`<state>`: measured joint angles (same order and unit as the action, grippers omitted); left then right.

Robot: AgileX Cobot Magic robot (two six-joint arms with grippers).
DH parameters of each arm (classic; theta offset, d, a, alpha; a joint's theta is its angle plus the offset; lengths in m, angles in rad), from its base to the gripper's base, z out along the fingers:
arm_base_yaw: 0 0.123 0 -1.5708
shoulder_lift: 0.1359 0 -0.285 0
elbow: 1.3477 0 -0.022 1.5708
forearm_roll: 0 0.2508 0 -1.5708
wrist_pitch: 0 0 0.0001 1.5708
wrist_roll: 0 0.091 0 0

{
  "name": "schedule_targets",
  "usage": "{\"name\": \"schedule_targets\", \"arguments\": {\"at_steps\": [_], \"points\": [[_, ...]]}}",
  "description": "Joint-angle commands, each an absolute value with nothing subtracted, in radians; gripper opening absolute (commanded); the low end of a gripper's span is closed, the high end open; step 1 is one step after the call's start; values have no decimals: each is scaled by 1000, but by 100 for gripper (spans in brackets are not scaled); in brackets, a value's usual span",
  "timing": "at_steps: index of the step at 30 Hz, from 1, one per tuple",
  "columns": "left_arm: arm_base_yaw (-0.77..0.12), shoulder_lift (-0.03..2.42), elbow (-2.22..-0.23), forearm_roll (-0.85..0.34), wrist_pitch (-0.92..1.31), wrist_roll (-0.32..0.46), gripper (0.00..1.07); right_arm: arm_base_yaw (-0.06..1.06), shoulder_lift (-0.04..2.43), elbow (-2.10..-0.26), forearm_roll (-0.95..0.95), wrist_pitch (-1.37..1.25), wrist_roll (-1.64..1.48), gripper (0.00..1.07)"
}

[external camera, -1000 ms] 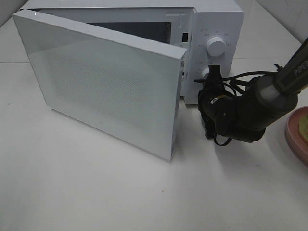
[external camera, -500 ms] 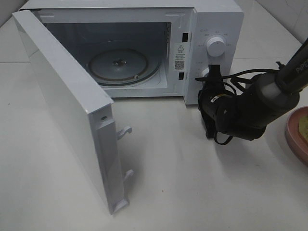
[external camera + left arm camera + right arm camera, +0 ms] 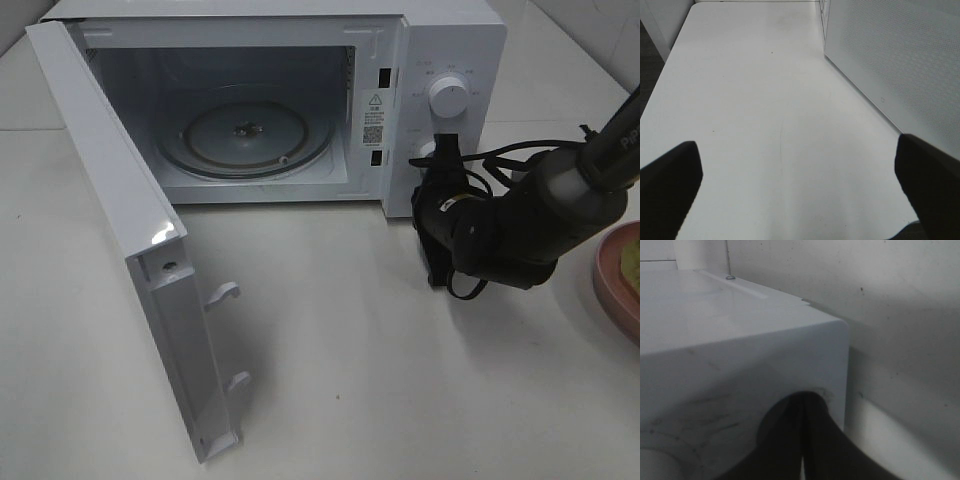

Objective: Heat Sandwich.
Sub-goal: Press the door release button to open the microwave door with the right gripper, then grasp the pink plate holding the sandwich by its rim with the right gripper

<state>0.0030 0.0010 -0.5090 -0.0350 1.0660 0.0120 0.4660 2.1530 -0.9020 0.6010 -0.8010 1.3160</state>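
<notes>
Microwave (image 3: 440,60) door (image 3: 120,230) stood open toward lower left; turntable (image 3: 245,135) exposed.
Right fingers (image 3: 785,440) pinched shut, nothing held, tips set at lower control of panel.
Left fingers (image 3: 670,190) spread wide, empty.
Sandwich (image 3: 632,262) glimpsed on plate (image 3: 610,285) at right edge (mostly cropped).
Risk judged: cable loop snagged on knob (image 3: 446,97) on withdrawal; filling shed if bread squeezed.
Latch hooks jut lower left; tabletop (image 3: 400,400) centre and lower right left free for carry.
</notes>
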Motion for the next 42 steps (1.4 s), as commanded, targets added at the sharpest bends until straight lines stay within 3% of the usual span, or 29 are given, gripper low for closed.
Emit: {"name": "schedule_targets", "arguments": {"at_steps": [1,26,42], "points": [[-2,1,-517,-35,1073,13,100,421,2150,-965,472,-1009,1346,0],[-2,1,-517,-35,1073,13,100,460,1907,-648,382,-743,1302,0],[-2,1,-517,-35,1073,13,100,460,1674,-607,292,-136,836,4]]}}
